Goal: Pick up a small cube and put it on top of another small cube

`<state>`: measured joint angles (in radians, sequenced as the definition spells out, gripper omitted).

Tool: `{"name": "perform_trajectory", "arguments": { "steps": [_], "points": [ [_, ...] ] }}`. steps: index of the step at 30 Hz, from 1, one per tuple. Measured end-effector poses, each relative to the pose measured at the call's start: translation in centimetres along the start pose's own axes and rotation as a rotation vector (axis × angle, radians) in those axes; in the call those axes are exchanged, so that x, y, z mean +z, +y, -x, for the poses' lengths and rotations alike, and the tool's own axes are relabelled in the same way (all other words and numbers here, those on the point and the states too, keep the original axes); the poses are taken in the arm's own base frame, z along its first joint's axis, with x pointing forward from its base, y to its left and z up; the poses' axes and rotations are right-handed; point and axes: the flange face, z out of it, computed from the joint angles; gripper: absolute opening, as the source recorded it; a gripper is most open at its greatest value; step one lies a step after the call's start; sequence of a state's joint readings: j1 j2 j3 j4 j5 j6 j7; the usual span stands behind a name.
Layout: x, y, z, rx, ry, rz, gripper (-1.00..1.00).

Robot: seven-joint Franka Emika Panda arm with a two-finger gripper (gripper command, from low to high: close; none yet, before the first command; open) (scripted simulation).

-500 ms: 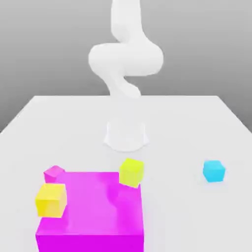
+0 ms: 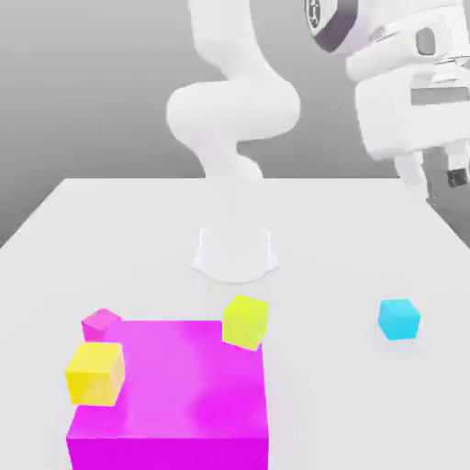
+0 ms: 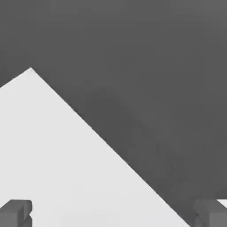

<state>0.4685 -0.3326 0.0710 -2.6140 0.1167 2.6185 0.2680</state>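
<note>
Cyan small cube [image 2: 398, 318] under exterior view

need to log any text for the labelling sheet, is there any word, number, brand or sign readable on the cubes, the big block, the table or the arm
None: no readable text in either view.
small cyan cube: plain faces.
Two yellow cubes, small magenta cube, big magenta block: plain faces.
White table: bare of markings.
White arm and gripper: no label or logo that can be made out.

arm [image 2: 234, 101]: raised, bent | gripper [image 2: 431, 174]: high, pointing down | jaws: wide apart, empty
</note>
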Motion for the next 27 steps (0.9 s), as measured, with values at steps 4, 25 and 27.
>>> {"name": "perform_trajectory", "arguments": {
  "steps": [4, 25, 27],
  "points": [
    [6.2, -3.4, 5.3, -0.215, -0.111, 0.006, 0.0],
    [22.0, -5.6, 22.0, -0.719, -0.348, 0.035, -1.0],
    [22.2, -5.6, 22.1, -0.719, -0.347, 0.036, -1.0]
  ]
}}
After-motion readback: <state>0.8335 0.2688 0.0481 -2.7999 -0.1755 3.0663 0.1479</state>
